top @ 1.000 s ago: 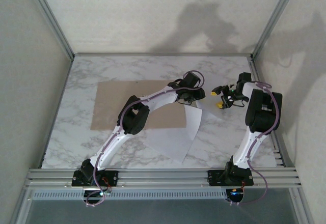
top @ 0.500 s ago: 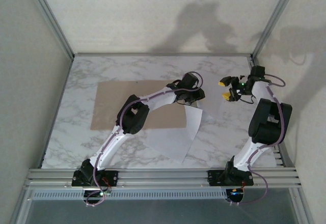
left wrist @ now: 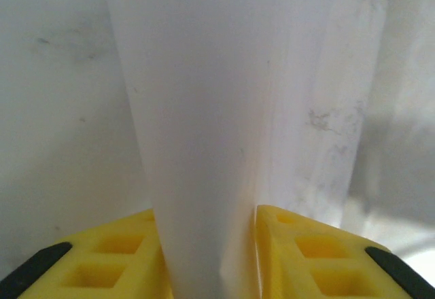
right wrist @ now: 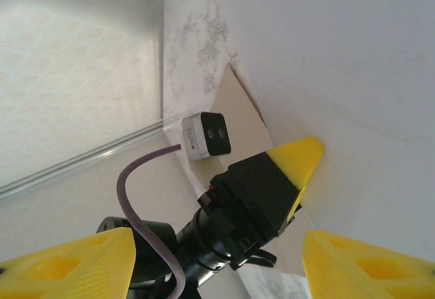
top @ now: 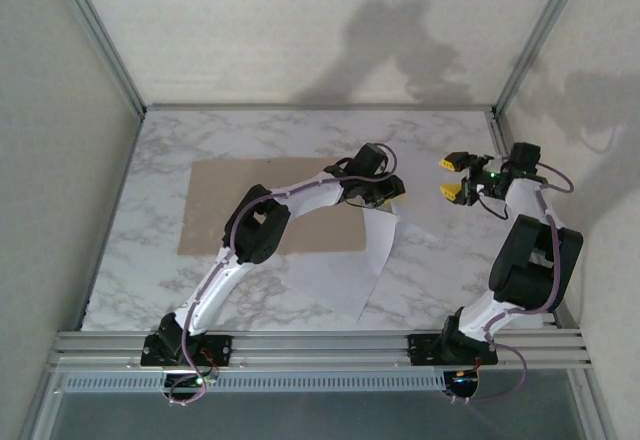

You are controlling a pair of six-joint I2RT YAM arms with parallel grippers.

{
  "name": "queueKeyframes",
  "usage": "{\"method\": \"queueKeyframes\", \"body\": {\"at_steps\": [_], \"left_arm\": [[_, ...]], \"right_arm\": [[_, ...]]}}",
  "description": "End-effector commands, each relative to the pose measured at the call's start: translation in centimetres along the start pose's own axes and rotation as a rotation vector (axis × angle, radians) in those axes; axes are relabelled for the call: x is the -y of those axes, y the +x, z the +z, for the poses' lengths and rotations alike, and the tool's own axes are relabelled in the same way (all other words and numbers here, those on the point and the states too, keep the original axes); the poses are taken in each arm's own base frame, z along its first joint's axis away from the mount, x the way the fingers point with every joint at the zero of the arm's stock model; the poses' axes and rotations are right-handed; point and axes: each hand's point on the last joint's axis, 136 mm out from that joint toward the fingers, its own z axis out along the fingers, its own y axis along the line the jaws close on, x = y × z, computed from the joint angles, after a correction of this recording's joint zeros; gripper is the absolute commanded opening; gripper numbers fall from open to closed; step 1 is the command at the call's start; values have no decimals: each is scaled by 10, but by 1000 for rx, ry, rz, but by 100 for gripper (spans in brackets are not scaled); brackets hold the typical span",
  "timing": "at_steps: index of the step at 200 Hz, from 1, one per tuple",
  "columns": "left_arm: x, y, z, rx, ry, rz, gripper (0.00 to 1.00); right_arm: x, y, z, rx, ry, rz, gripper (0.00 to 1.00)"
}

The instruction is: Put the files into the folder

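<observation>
Closing on a thin white paper sheet (top: 345,260) with the left claw (top: 385,196); right claw (top: 452,177) spread, gripping nothing.

From above, left to right: flat tan-brown cardboard folder (top: 230,210) on the white-grey marble bench (top: 150,160), reaching under the left arm; at its right edge, sheet raised at the far end into the left claw, near end fanned out on the bench; further right, right claw lifted off the bench, pointing left. From the left wrist, closer: sheet upright between two yellow fingers (left wrist: 115,258). From the right wrist: own yellow fingers wide at the lower corners, left claw's tip and a tan folder corner between them.
</observation>
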Motion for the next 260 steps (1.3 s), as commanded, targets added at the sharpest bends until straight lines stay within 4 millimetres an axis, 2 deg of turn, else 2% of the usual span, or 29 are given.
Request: {"method": "queueKeyframes", "body": {"at_steps": [1, 36, 84, 144, 214, 260], "left_arm": [[57, -12, -38, 29, 144, 13, 34], [71, -13, -53, 29, 193, 1, 34], [78, -12, -70, 26, 237, -18, 33], [78, -9, -88, 24, 262, -39, 32], [84, -22, -130, 87, 310, -87, 28], [85, -32, -152, 125, 333, -109, 27]], "right_arm": [[-24, 12, -13, -25, -91, -17, 67], [-30, 18, -22, -15, -113, -11, 67], [-39, 27, -27, -21, -141, -9, 68], [-38, 34, -31, -19, -136, -2, 68], [-35, 55, -38, -13, -147, -8, 70], [-23, 72, -31, -21, -159, 1, 71]]}}
